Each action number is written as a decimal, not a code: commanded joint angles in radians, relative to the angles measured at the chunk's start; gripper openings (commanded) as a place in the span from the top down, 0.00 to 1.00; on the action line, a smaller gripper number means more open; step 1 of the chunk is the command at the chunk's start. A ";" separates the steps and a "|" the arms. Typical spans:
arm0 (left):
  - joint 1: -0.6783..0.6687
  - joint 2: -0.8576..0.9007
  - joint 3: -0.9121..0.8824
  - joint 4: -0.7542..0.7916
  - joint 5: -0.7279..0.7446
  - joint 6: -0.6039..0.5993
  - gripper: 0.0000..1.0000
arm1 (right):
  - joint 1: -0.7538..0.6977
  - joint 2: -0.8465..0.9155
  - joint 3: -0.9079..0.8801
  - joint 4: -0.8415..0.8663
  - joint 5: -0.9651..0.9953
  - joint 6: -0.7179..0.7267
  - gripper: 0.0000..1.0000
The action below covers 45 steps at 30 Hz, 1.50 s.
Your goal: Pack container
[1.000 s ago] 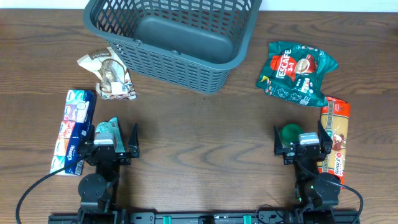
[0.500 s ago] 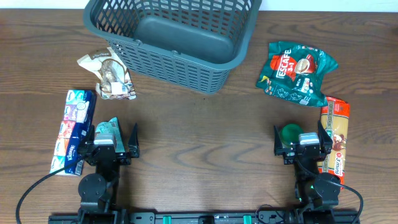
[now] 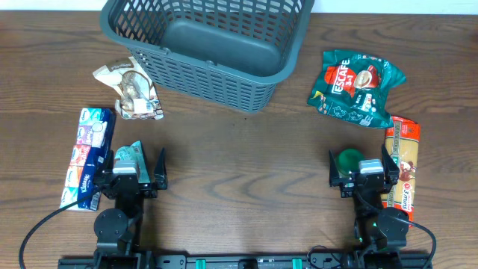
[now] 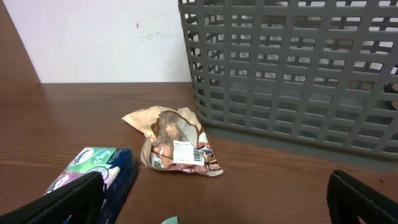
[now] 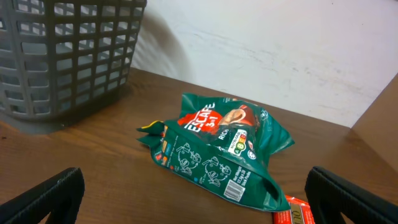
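No movement in the last second: left pincer (image 3: 137,161) and right pincer (image 3: 360,163) both spread wide and empty near 6 o'clock, so packing not yet begun. One container (image 3: 216,78) at 12 o'clock on the worktop (image 3: 239,164). Five packets outside it: snack bag (image 3: 131,90) at 10, tissue pack (image 3: 89,153) and small light-blue packet at 8, coffee pouch (image 3: 355,86) at 2, pasta packet (image 3: 403,161) at 4.

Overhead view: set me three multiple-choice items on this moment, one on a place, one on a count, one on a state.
1. The green coffee packet lies: A inside the container; B to the container's left; C to the container's right.
2. Packets on the table: A five; B two; C six.
3. The container is: A half full; B empty; C overturned.
Key: C, it lies on the wood right of the container; A, three lie on the left and two on the right; B, its bare bottom shows.
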 commanded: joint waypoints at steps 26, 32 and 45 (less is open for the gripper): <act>-0.006 0.269 0.317 -0.023 0.000 -0.215 0.01 | -0.006 0.135 0.217 -0.013 -0.063 0.473 0.01; -0.006 0.667 0.699 -0.186 0.121 -0.214 0.01 | -0.006 0.472 0.537 -0.159 -0.173 0.472 0.01; -0.006 1.233 1.632 -1.004 0.179 -0.165 0.01 | -0.006 1.196 1.518 -1.078 -0.219 0.426 0.01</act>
